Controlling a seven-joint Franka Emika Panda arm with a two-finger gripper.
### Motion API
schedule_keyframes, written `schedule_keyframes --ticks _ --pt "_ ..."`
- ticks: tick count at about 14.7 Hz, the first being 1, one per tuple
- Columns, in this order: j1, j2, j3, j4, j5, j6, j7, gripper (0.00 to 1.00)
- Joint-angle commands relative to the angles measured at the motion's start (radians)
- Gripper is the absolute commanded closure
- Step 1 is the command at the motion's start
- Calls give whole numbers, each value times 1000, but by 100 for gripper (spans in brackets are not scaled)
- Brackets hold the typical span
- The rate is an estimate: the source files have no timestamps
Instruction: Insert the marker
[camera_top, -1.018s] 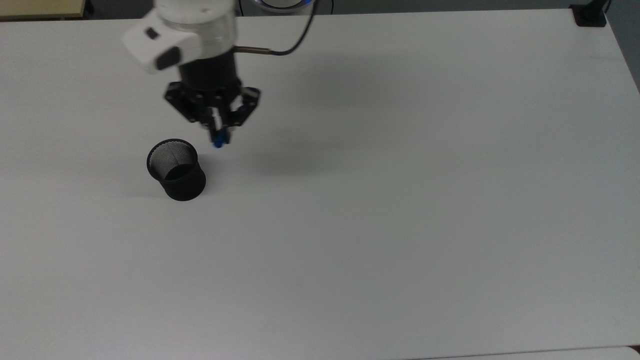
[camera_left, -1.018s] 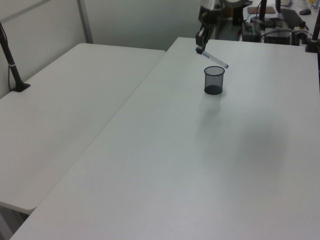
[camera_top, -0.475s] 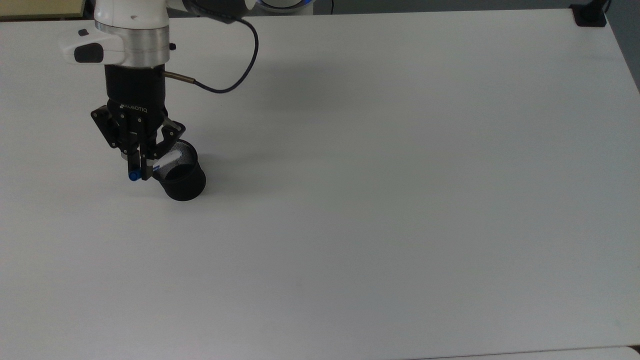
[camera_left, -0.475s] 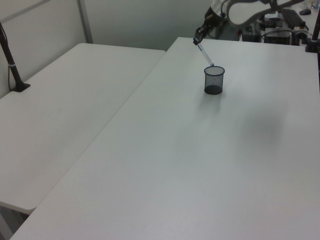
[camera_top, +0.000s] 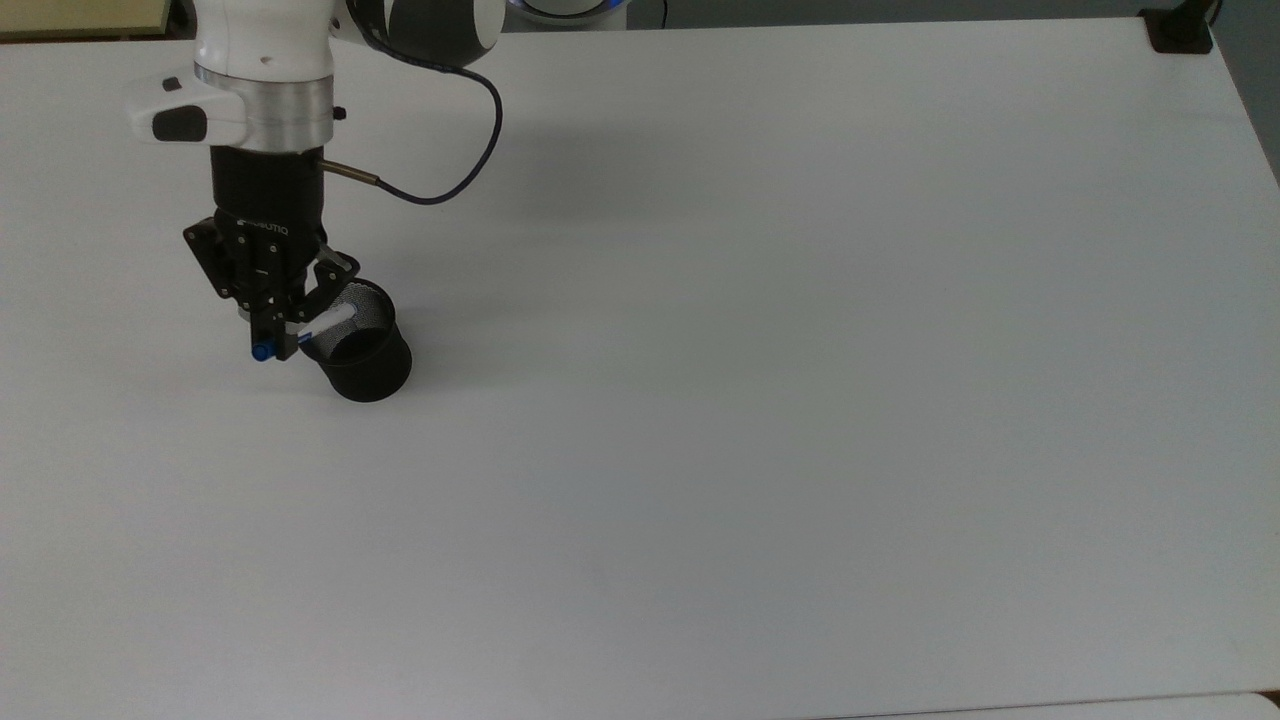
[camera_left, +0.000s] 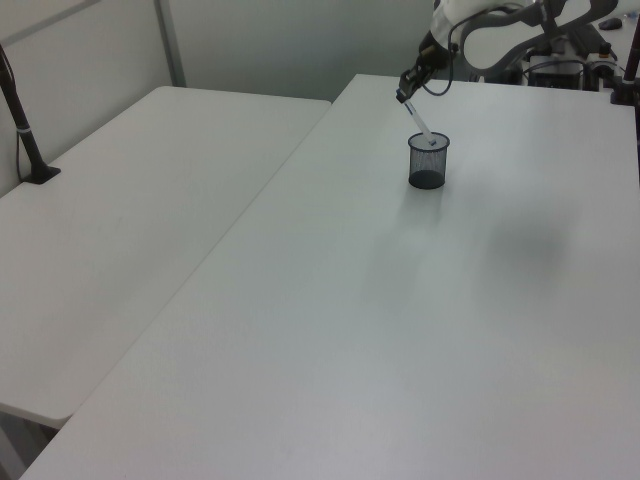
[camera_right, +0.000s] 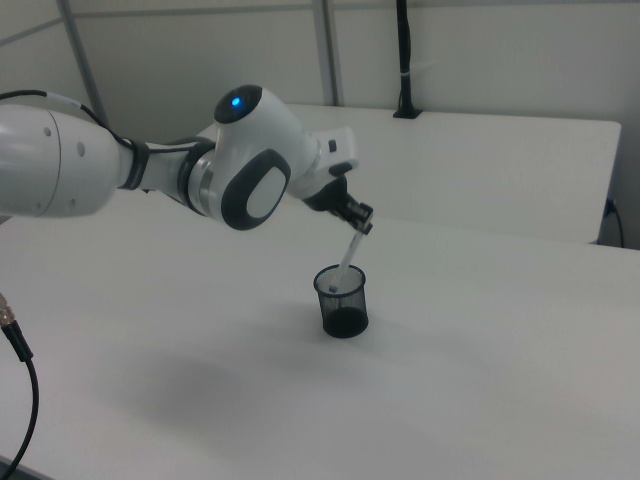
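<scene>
The black mesh cup (camera_top: 362, 350) (camera_left: 428, 161) (camera_right: 342, 301) stands upright on the white table (camera_top: 760, 380). My gripper (camera_top: 276, 338) (camera_left: 405, 95) (camera_right: 361, 222) hovers just to the top view's left of the cup's rim, shut on the marker (camera_top: 325, 325) (camera_left: 420, 122) (camera_right: 349, 255). The white-barrelled marker is tilted, its blue end (camera_top: 260, 352) sticking out beyond the fingers and its lower end dipping inside the cup's mouth.
A second white table (camera_left: 130, 200) adjoins on the left view's left, with a black pole clamped at its edge (camera_left: 22, 120). Equipment clutters the far end (camera_left: 560, 50). A black clamp (camera_top: 1180, 30) sits at the top view's upper right corner.
My gripper swung from the cup's upper right to its left in the top view, carrying the marker. The marker's lower end then sank into the cup's mouth.
</scene>
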Motion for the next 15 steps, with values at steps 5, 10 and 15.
schedule_keyframes --ticks 5,10,15 --pt "36 -39 -18 -79 -5 18 24 0" --pt "38 -107 -16 62 -2 -403 23 0" --pt "35 -144 102 285 -7 -1052 23 0"
